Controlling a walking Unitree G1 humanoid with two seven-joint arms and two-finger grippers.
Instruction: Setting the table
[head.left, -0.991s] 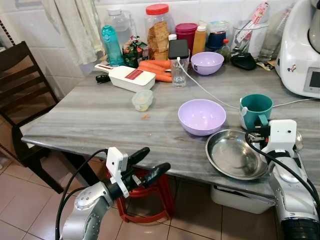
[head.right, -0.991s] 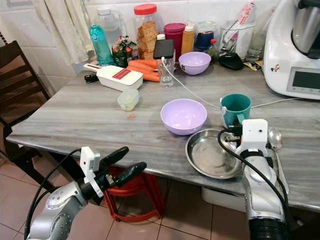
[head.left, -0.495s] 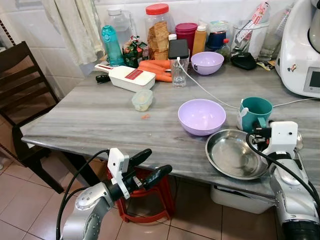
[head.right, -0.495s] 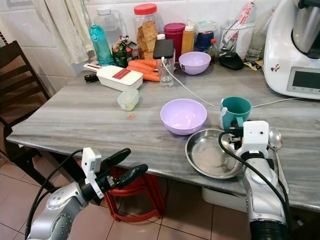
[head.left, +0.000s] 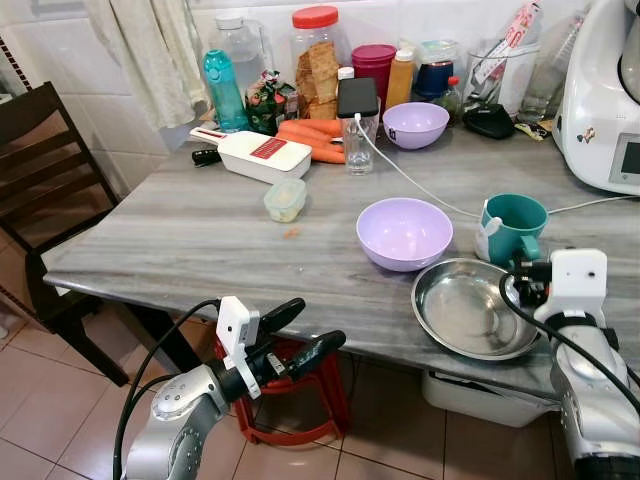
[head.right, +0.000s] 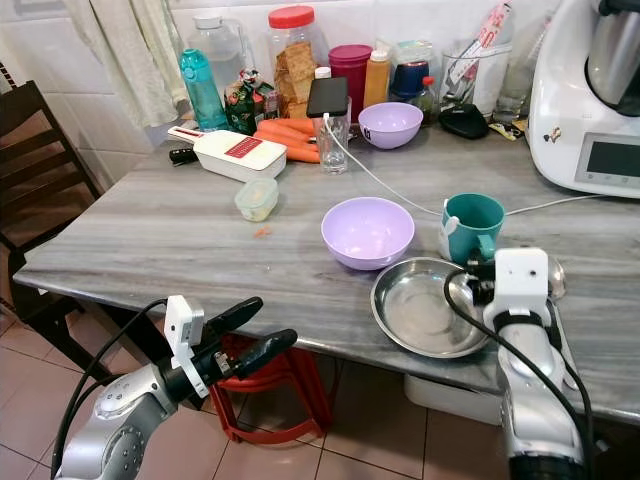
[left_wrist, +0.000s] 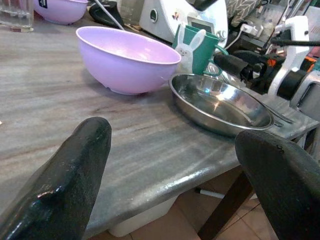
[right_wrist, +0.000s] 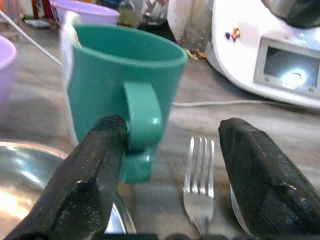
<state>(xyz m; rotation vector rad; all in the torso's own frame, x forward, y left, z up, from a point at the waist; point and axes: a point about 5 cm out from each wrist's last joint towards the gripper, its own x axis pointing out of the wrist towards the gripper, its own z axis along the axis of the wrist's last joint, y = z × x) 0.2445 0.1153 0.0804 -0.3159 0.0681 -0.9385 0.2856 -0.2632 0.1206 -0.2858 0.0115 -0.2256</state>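
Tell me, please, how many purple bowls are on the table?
2: one purple bowl beside the steel plate near the front edge, another at the back among the jars; more may hide behind clutter.

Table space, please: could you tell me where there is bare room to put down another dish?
The table lies bare along its near-left stretch, bordered by the small lidded tub and lavender bowl. The back row of jars and the right end around the steel plate and teal mug are crowded.

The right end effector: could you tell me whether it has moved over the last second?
Yes. The right end effector has drawn back from the teal mug toward the table edge.
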